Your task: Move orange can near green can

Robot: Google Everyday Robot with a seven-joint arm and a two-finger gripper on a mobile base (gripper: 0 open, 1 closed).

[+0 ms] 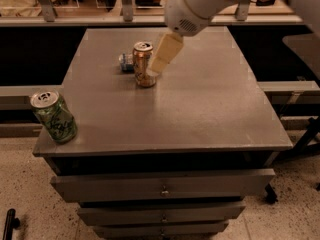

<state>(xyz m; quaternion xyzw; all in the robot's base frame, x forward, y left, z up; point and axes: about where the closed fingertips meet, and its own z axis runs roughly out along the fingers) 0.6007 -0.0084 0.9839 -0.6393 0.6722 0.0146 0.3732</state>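
Copper-orange metallic can (141,66) stands far back on the grey metal table (200,109), well apart from the light green can (54,118) at its front-left corner, with the cream gripper (154,68) (spread or closed, one cannot tell) just beside it, so the whole carrying remains.

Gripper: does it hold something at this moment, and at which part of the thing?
It cannot be told. The gripper is close beside the upper part of the orange can, which stands upright on the table; a hold is not visible.

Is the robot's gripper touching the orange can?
Cannot tell. In the camera view the gripper overlaps the right side of the orange can, so neither contact nor gap shows.
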